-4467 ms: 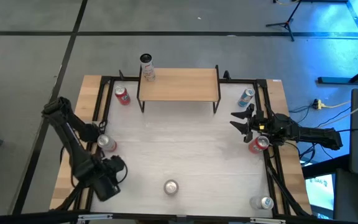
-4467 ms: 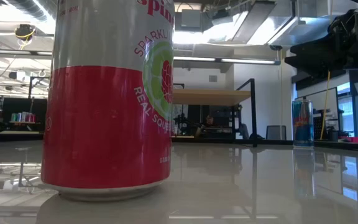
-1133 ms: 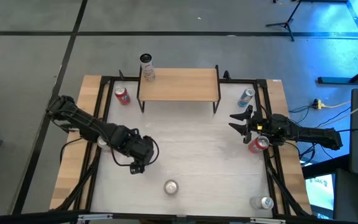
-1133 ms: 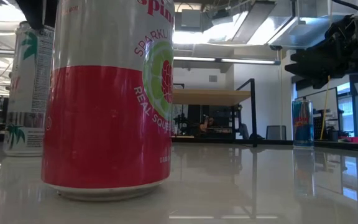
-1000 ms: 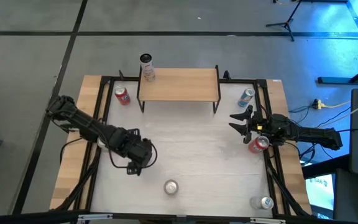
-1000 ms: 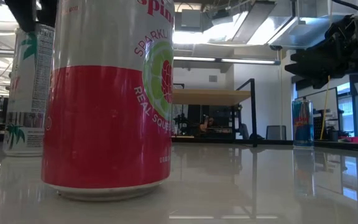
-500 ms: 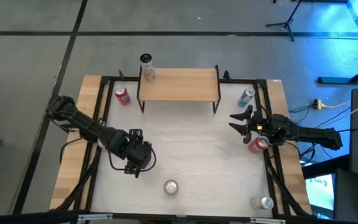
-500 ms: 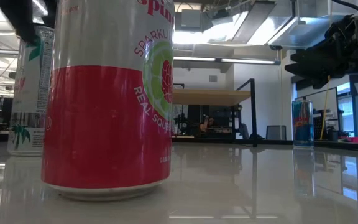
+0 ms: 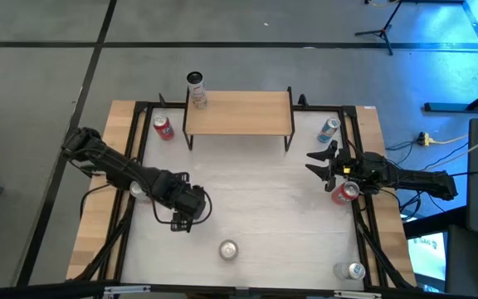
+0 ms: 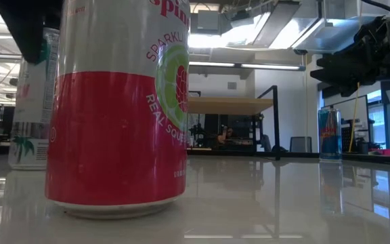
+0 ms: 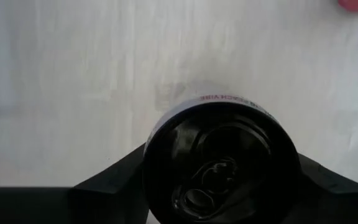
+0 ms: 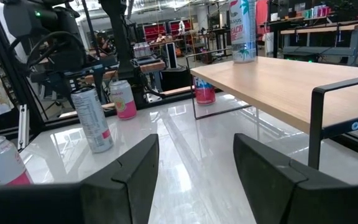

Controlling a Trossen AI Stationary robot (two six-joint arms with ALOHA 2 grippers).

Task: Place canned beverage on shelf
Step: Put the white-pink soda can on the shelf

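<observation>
My left gripper (image 9: 186,218) is shut on a white can with a palm print and a black top (image 11: 219,158), left of the table's middle. The can also shows in the low view (image 10: 31,115) and the right wrist view (image 12: 93,119). The shelf (image 9: 239,112), a light-wood board on black legs, stands at the far middle, with a tall can (image 9: 196,81) at its far left corner. My right gripper (image 9: 318,160) is open and empty at the right, beside a red can (image 9: 345,193). My left gripper pinches the can between its two fingers (image 11: 114,180), one on each side of the can's upper wall (image 11: 155,140), just under the rim. The fingers come from above, pointing down. The can leans a little; whether its base touches the table, I cannot tell.
Other cans stand around: red at far left (image 9: 163,127), one under my left arm (image 9: 138,190), blue at far right (image 9: 329,128), one at near middle (image 9: 228,249), close to the low camera (image 10: 117,108), one at near right (image 9: 353,270). A black frame rims the table.
My left gripper has moved with the can, away from the near edge and toward the right. In the low view the can has come into sight at the left, with the gripper at its top.
</observation>
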